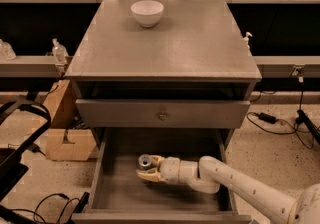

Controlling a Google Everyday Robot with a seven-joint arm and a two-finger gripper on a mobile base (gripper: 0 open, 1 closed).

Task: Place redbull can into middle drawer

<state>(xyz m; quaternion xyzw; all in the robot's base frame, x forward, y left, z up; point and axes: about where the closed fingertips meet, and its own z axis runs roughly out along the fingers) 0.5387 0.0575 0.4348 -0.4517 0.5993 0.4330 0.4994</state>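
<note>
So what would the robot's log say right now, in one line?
gripper: inside middle drawer | redbull can: upright, between open jaws | released: yes | white bowl: on cabinet top

White bowl upright at far centre-left of grey tabletop. Below the top, shallow grey drawer front with small brass knob, near shut. Cardboard box on floor at left. Clear bottle on left rail; smaller one right. Black cable and plug on speckled floor, right. Hand low centre, below the knobbed front.
</note>
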